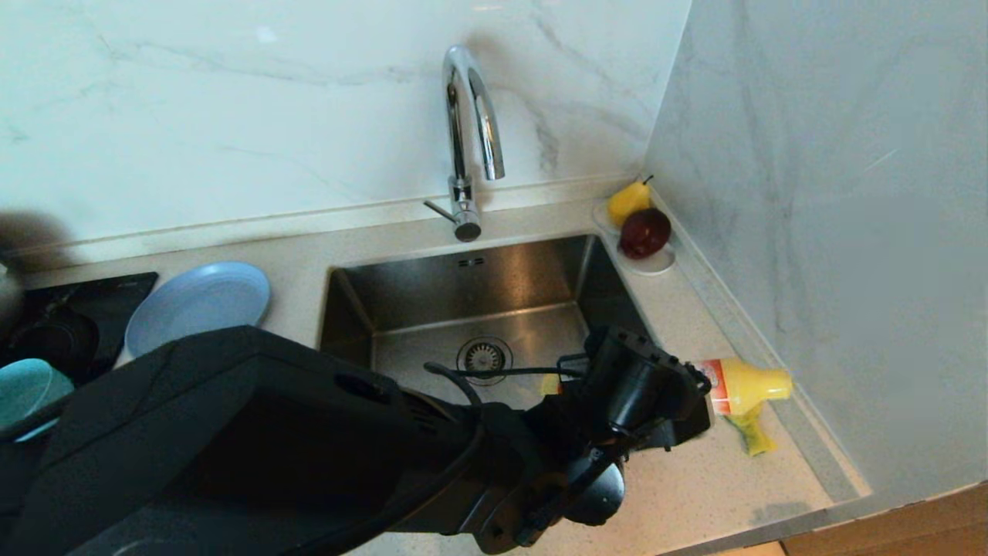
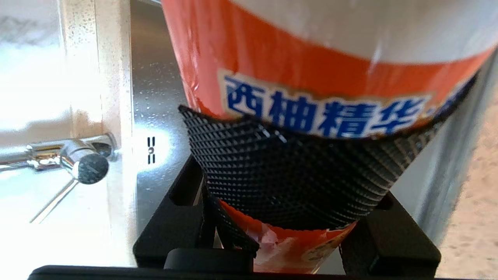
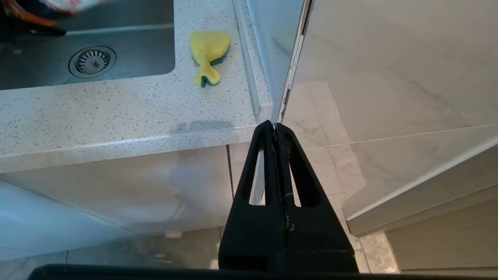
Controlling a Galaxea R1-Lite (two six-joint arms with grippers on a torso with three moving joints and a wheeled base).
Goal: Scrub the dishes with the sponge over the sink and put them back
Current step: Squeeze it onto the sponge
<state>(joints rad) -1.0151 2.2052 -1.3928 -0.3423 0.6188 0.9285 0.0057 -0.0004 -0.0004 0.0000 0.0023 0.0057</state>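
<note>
Left end effector (image 1: 698, 394) reaches across the near right corner of the sink (image 1: 478, 293) in the head view, clenched around a dish-soap bottle (image 1: 745, 390) with an orange label and yellow cap, tipped on its side over the table (image 1: 695, 494); the sponge (image 1: 750, 434) lies on that table just beside and below the bottle's cap; the blue plate (image 1: 197, 303) sits on the table left of the sink, the teal bowl (image 1: 27, 390) further left at the picture's edge, and the pink plate is not visible; a pear (image 1: 629, 201) and a dark red fruit (image 1: 644, 232) rest on a white saucer (image 1: 656, 266) in the far corner. Left wrist view: the ribbed fingers (image 2: 288, 175) press on the orange label (image 2: 327, 109), with the tap (image 2: 78, 161) and the sink wall behind. Right wrist view: the right end effector (image 3: 277, 132) hangs parked beyond the table's edge, jaws pressed together on nothing; the sponge lies bent on the table beside the sink. Judging by this, no dish has been scrubbed yet; the soap is only being handled, so the sponge, all the scrubbing and the putting back remain.
</note>
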